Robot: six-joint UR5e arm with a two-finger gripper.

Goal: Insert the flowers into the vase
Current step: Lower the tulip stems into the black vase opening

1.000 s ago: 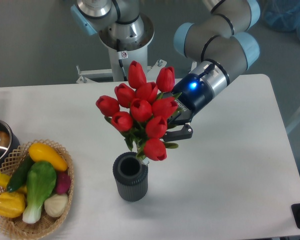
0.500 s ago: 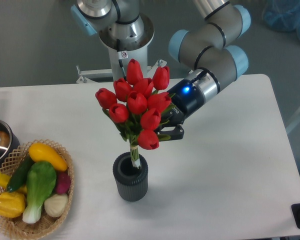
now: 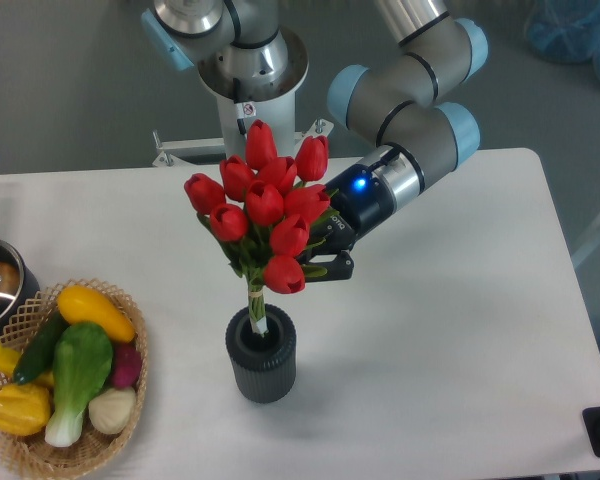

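there, flowers (image 3: 265,205) stems inside vase (image 3: 261,357) rim

A robotics lab — a bare white table (image 3: 460,330) stands on a grey floor, with a robot arm's base (image 3: 245,75) bolted behind it. The props look staged — a wicker basket (image 3: 25,450) of toy vegetables (image 3: 75,375).

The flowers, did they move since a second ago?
Yes. The flowers shifted left and tilted upright against the unmoved vase; their stems now enter its mouth.
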